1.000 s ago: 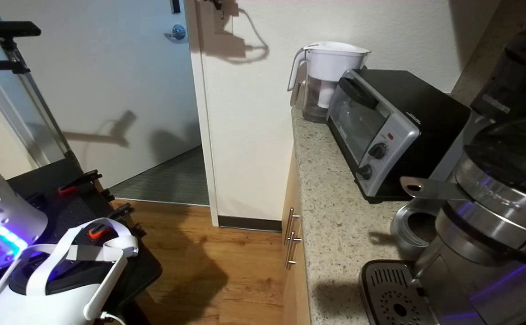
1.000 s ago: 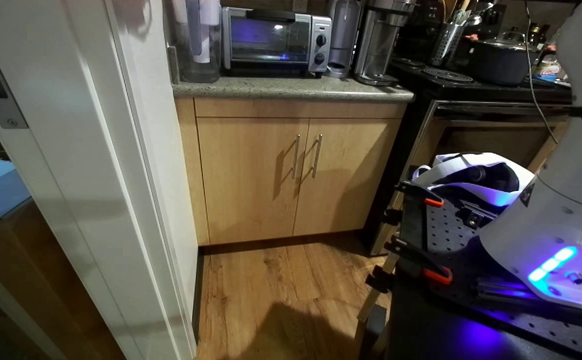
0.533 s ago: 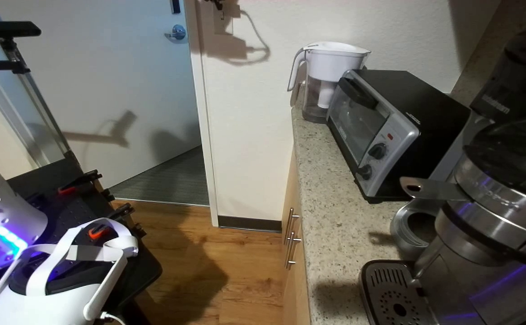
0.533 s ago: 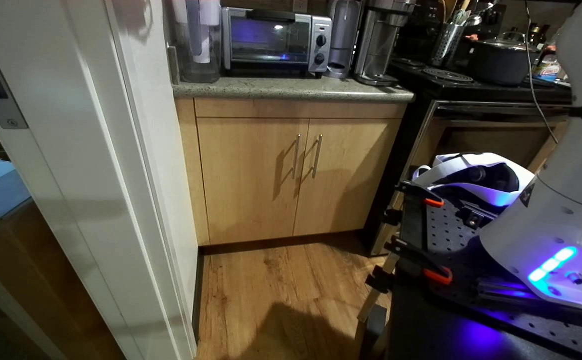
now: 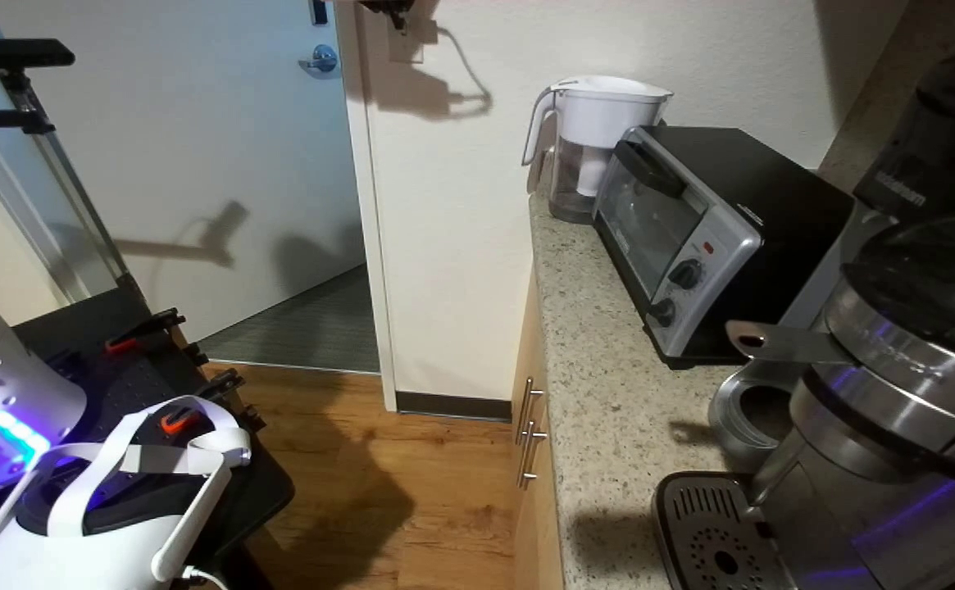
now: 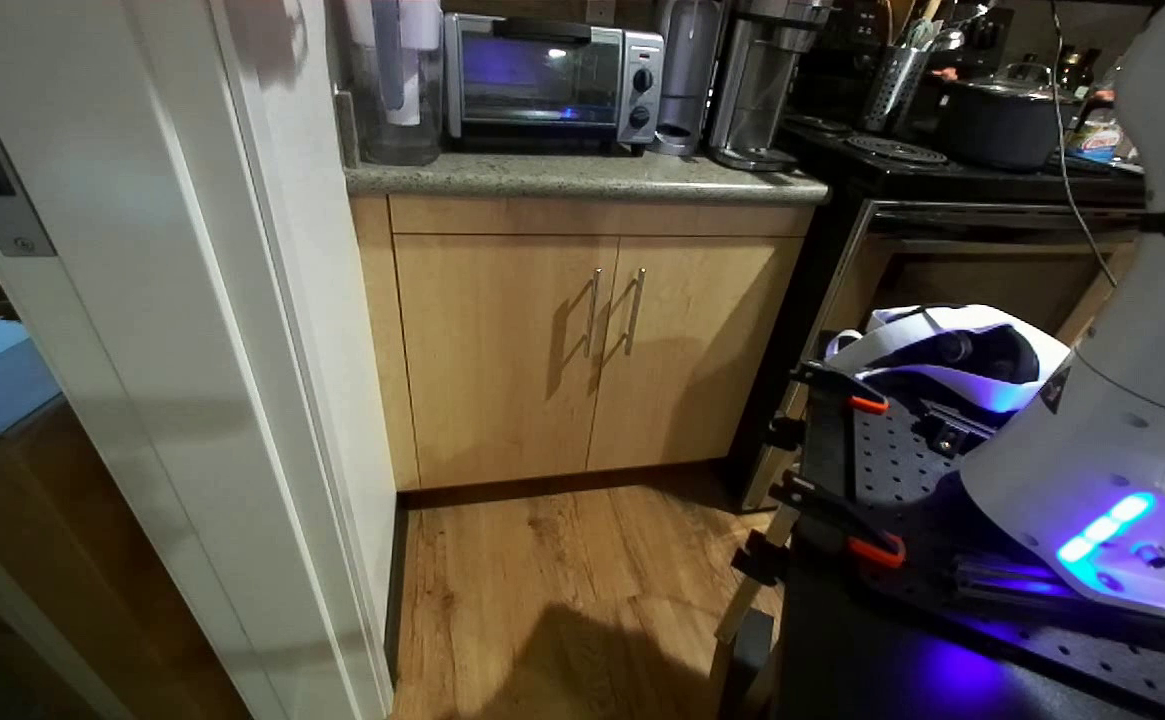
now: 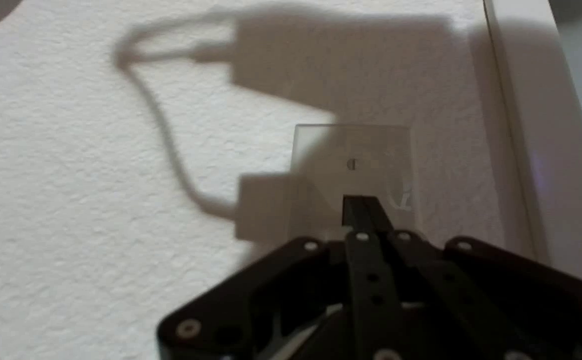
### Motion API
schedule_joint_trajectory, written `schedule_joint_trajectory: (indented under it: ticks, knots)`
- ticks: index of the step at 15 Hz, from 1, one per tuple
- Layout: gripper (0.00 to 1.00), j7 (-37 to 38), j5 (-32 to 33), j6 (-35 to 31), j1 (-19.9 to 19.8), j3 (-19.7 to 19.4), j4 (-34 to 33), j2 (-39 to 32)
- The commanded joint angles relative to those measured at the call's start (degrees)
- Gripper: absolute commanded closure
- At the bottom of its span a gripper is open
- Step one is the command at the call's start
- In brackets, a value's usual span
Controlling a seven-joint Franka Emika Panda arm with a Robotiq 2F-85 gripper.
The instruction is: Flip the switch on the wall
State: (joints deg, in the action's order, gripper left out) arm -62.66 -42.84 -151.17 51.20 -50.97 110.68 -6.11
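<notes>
The switch plate (image 7: 380, 150) is a pale rectangle on the cream-white wall (image 7: 81, 260) in the wrist view. Part of it lies in the arm's shadow. My gripper (image 7: 363, 201) is shut, with nothing seen between its fingers. Its tips lie over the middle of the plate and hide the toggle and the plate's lower part. Whether they touch it I cannot tell. In an exterior view, the gripper's tip (image 5: 397, 18) hangs at the top edge, in front of the shadowed plate (image 5: 406, 51) on the wall (image 5: 452, 246).
A door frame (image 7: 535, 130) runs just right of the plate in the wrist view. Beyond it in an exterior view is a door (image 5: 198, 106). A white pitcher (image 5: 608, 115) and a toaster oven (image 5: 780, 188) stand on the counter (image 5: 592, 352) along the wall.
In an exterior view, the gripper has come slightly lower and more into sight at the top edge. Its shadow on the wall has shifted a little and grown. Everything else stays still.
</notes>
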Motion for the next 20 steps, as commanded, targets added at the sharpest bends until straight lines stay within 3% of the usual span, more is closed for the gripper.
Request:
schedule_joint_trajectory:
  ticks: [1, 13, 20]
  knots:
    - [1.00, 0.90, -0.23, 2.09, -0.60, -0.18, -1.16, -1.37]
    - [1.00, 3.43, 3.08, 1.19, 0.22, -1.62, 0.28, 2.56]
    - [1.00, 2.17, 1.79, 0.96, 0.71, -0.81, 0.04, 3.63]
